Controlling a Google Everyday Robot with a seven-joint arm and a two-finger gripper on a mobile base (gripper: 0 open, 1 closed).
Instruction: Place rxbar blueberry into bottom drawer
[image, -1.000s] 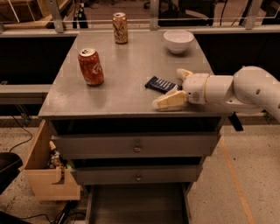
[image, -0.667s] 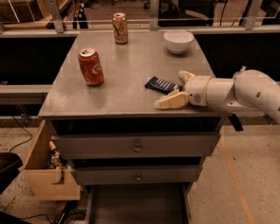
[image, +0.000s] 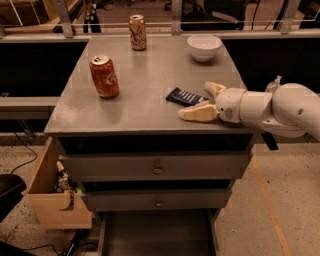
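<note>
The rxbar blueberry (image: 184, 96), a flat dark-blue wrapper with white stripes, lies on the grey cabinet top (image: 150, 75) near its right front. My gripper (image: 198, 102) comes in from the right, open, its two cream fingers (image: 199, 113) spread on either side of the bar's right end, low over the top. The bar is not held. The bottom drawer (image: 155, 235) is pulled out at the cabinet's foot, showing a dark grey tray interior.
A red soda can (image: 104, 76) stands at the left of the top, a tan can (image: 137, 32) at the back, a white bowl (image: 204, 47) at the back right. Two upper drawers (image: 156, 167) with knobs are shut. A wooden box (image: 52, 195) sits at the lower left.
My gripper has edged slightly right, back from the bar. The bar, cans and bowl have not moved.
</note>
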